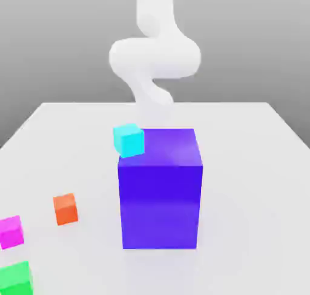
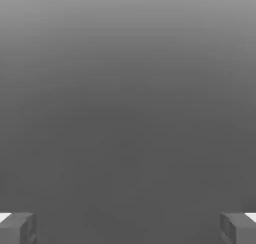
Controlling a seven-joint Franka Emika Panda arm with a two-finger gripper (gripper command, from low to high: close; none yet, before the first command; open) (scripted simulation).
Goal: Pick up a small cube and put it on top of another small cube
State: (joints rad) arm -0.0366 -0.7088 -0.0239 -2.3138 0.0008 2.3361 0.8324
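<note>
The small magenta-pink cube (image 1: pixel 11 232) rests on the white table (image 1: pixel 254 185) at the exterior view's far left, close to the front. An orange small cube (image 1: pixel 65 209) lies just right of it and a bit further back. A green small cube (image 1: pixel 16 279) sits in front of it at the picture's lower edge. A cyan small cube (image 1: pixel 128 140) shows at the upper left corner of the big block; what it rests on I cannot tell. My white arm (image 1: pixel 154 57) comes down behind that block. In the hand view my gripper (image 2: pixel 128 230) is open, its fingertips (image 2: pixel 19 228) far apart with nothing between them.
A tall blue-violet block (image 1: pixel 160 191) stands in the middle of the table, between the arm and the camera. The hand view looks out on plain grey background.
</note>
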